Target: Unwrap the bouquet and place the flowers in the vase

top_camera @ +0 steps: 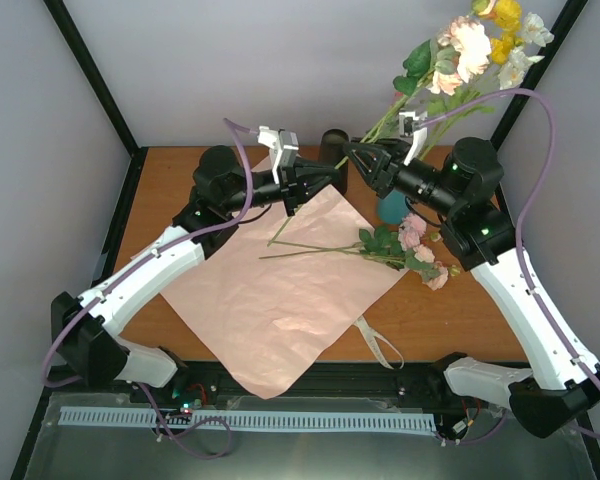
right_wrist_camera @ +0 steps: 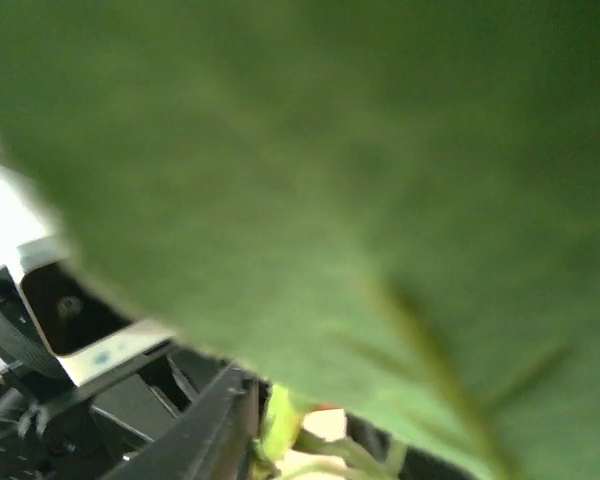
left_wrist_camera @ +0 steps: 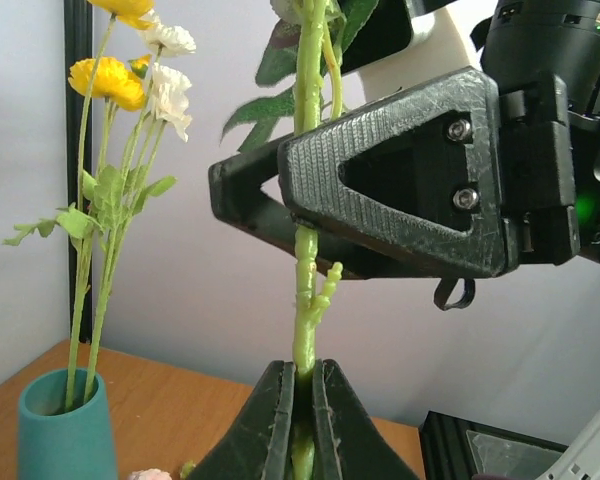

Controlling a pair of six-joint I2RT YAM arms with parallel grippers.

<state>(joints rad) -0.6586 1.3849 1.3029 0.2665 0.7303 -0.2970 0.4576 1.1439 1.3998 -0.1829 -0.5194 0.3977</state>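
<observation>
Flower stem (left_wrist_camera: 305, 290) pinched in left end effector (left_wrist_camera: 301, 375); right end effector (top_camera: 353, 158) hold unclear

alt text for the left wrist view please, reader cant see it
The left gripper is shut on a green flower stem running straight up the frame, and the right gripper straddles the same stem higher up with its two dark fingers. At left, a teal vase on the wooden table holds yellow and white blossoms.
</observation>
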